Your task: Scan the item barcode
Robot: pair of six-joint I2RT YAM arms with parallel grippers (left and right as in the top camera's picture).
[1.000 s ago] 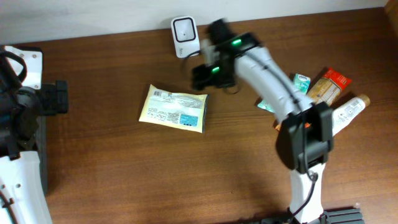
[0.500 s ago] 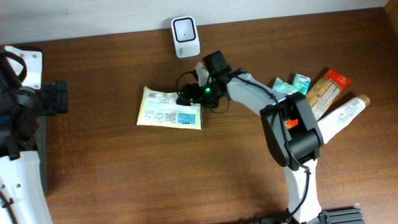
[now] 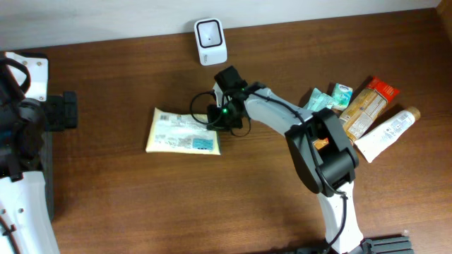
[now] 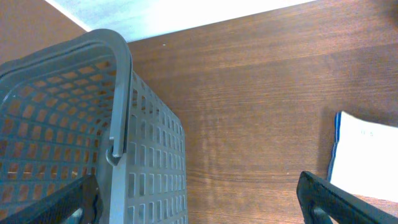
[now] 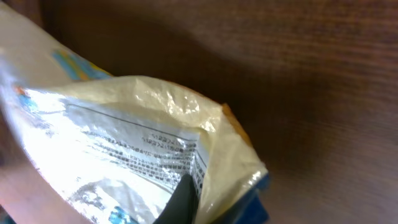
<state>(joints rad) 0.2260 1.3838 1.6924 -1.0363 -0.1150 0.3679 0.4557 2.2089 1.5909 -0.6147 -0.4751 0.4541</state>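
Nearest me, at the bottom right of the overhead frame, the right arm [image 3: 332,169] rises from its base and reaches up and left across the brown worktop [image 3: 127,204]. Its right hand [image 3: 219,118] sits a little left of the frame's centre, closed tight on the right edge of the yellow-and-white packet [image 3: 182,132]. The packet is held tilted above the wood, stretching left from the hand with its printed side up. In the wrist view that pinched edge is crumpled and lifted toward the lens, with one dark finger [image 5: 180,200] showing in front of the foil. At the left edge of the overhead frame the left arm [image 3: 32,120] hangs well apart from the packet. Its left hand [image 4: 199,190] is spread fully wide with nothing between the tips, over bare wood beside a grey slotted basket [image 4: 124,93]. A corner of the packet shows at the right of that view. On the right of the overhead frame lie teal sachets [image 3: 323,99], an orange snack bar [image 3: 369,99] and a white tube [image 3: 387,130], bunched together. Farthest off, at the top centre by the wall, stands the white scanner [image 3: 210,42], apart from the hand and the packet.
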